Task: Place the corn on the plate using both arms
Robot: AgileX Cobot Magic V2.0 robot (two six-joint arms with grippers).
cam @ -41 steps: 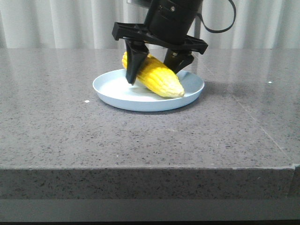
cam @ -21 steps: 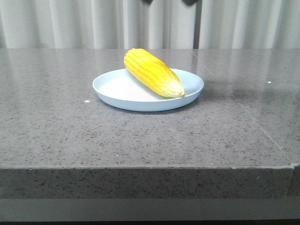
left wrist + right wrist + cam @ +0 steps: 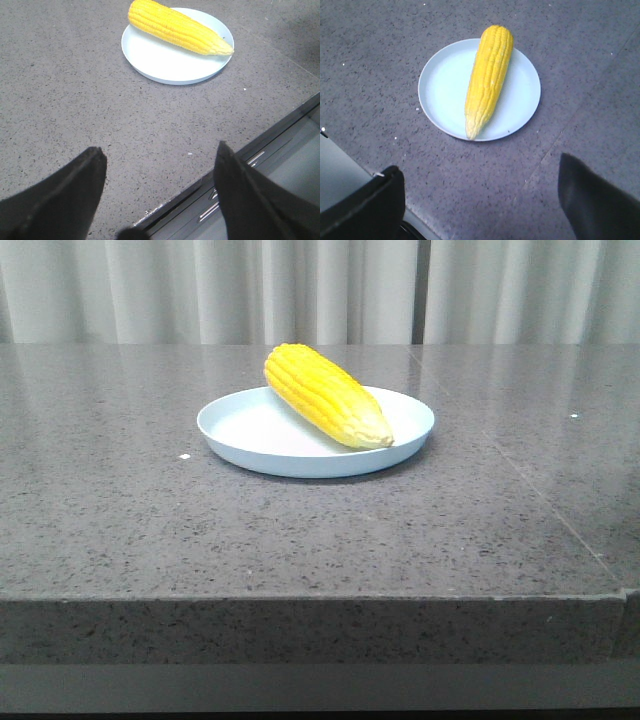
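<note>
The yellow corn [image 3: 325, 395] lies on the pale blue plate [image 3: 250, 430] in the middle of the grey table, its paler tip toward the plate's front right rim. Both show in the left wrist view, corn [image 3: 175, 27] on plate [image 3: 165, 67], and in the right wrist view, corn [image 3: 489, 77] on plate [image 3: 442, 87]. My left gripper [image 3: 160, 157] is open and empty, high over the table's front edge, well away from the plate. My right gripper [image 3: 480, 172] is open and empty, also raised and apart from the plate. Neither gripper shows in the front view.
The grey speckled table [image 3: 150, 520] ends at a front edge [image 3: 320, 598]. A pale curtain [image 3: 200, 290] hangs behind. The table's edge and a metal frame below it [image 3: 260, 165] show in the left wrist view.
A black gripper that stood around the corn on the plate has let go and lifted up out of the front view. The corn stays on the plate.
</note>
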